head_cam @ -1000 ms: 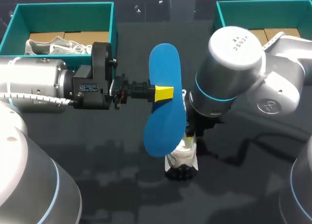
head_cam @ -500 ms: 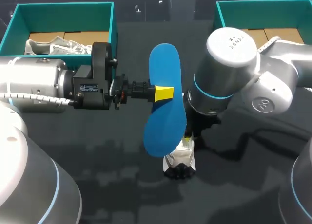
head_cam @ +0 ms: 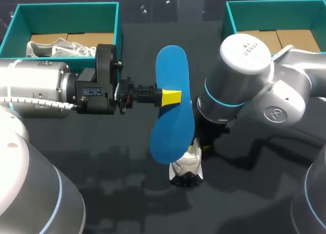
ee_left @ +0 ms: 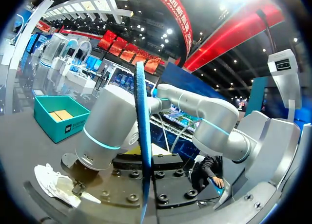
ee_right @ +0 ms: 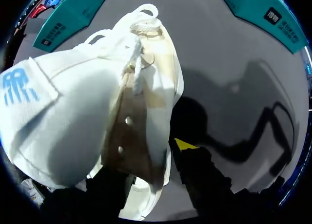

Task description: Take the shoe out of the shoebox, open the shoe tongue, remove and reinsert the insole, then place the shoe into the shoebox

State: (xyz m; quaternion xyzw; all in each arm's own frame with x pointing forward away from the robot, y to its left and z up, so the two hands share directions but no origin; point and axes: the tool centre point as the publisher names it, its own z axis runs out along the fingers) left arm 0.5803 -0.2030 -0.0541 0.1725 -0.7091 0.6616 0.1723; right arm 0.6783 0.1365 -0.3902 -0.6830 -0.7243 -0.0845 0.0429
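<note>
At the centre of the table (head_cam: pixel 102 163), your left gripper (head_cam: pixel 171 97) was closed on the blue insole (head_cam: pixel 173 66) near its middle. One yellow tip lay on its visible face, and the insole faced your head camera with its ends at 12 and 6 o'clock. It probably handles as light and floppy, so a mid-length pinch suits it (the free ends may sag).

At 6 o'clock from it, the white shoe (head_cam: pixel 187 168) lay under your right gripper (ee_right: pixel 153 168). The fingers, narrowly parted, appeared to pinch the side wall beside the bared footbed. The upper looks soft, so take the collar.

One teal shoebox (head_cam: pixel 66 6) sat at 10 o'clock and the other shoebox (head_cam: pixel 275 4) at 2 o'clock, both well apart from the shoe.
</note>
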